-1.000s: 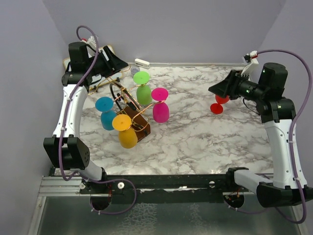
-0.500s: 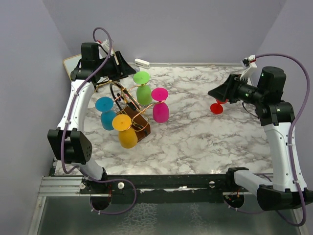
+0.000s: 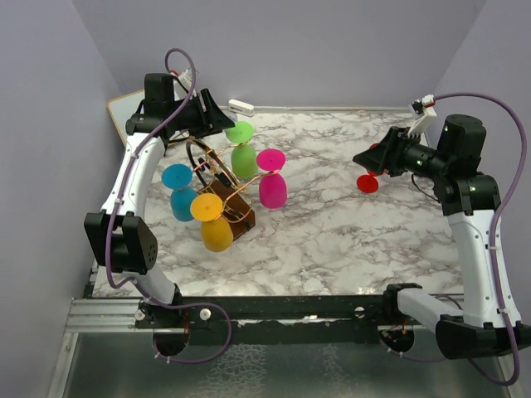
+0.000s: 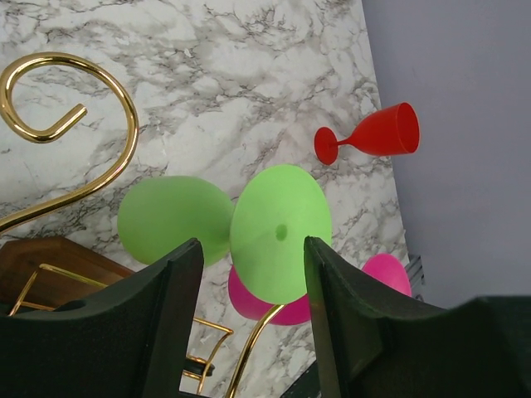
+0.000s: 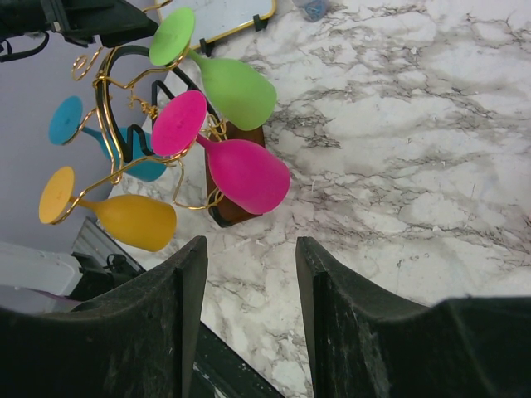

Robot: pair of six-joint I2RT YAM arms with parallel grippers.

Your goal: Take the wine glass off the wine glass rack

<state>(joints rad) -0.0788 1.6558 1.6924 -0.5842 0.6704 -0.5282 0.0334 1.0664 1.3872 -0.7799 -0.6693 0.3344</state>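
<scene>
The copper-gold wine glass rack (image 3: 207, 170) stands on its dark wooden base (image 3: 235, 206) at centre left. Green (image 3: 242, 148), magenta (image 3: 272, 178), blue (image 3: 180, 189) and yellow (image 3: 212, 222) glasses hang on it upside down. A red glass (image 3: 371, 176) stands upright on the marble at the right. My left gripper (image 3: 217, 118) is open just behind the green glass, whose foot (image 4: 280, 232) sits between my fingers in the left wrist view. My right gripper (image 3: 362, 157) is open and empty, above the red glass.
A white board (image 3: 124, 104) leans in the back left corner, and a small white object (image 3: 241, 106) lies by the back wall. A small bluish thing (image 5: 314, 8) sits near it. Purple walls close in the marble table on three sides.
My left arm has swung right and forward, bringing its open gripper up behind the green glass. My right gripper has barely moved and is still above the red glass.
</scene>
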